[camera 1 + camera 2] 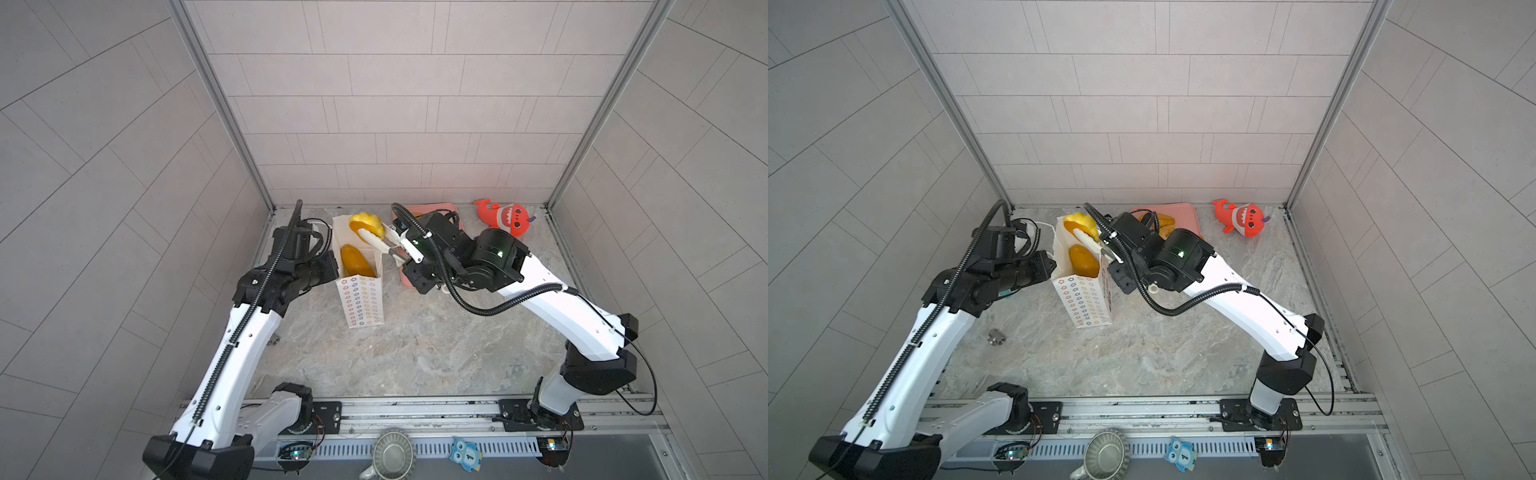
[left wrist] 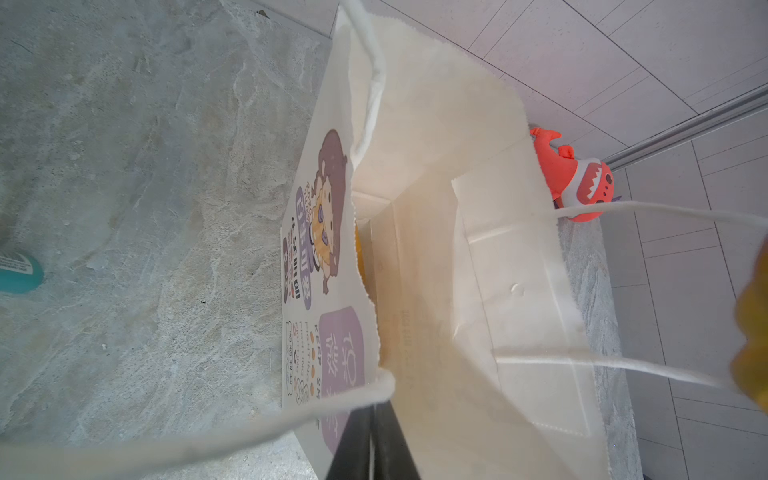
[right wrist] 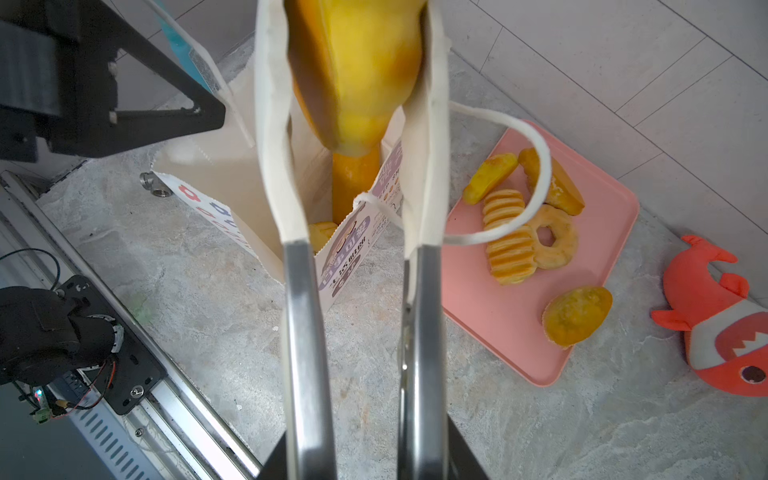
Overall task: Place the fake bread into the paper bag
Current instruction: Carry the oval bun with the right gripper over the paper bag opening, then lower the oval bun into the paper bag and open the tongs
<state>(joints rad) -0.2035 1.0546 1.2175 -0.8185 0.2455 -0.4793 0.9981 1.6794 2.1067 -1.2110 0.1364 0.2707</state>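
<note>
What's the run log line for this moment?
left fingers: shut on paper bag rim | right fingers: holding fluted bread over bag mouth | in bag: long loaf | pink tray: more bread

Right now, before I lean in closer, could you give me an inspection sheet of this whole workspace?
Surface: grey marbled tabletop, no spills seen.
Job's things: tall white paper bag upright and open; golden long toy loaf inside; yellow fluted toy cake held over its mouth; more toy pastries on flat pink tray.
Clutter: red plush shark by back wall; small metal fitting near left arm; fluted metal tin on front ledge.
Jaws: left jaws shut on the bag's rim; right jaws shut on the cake.
Cables: black ribbed cable loops off right arm over the table.
Surroundings: pale tiled walls; aluminium rail in front.
</note>
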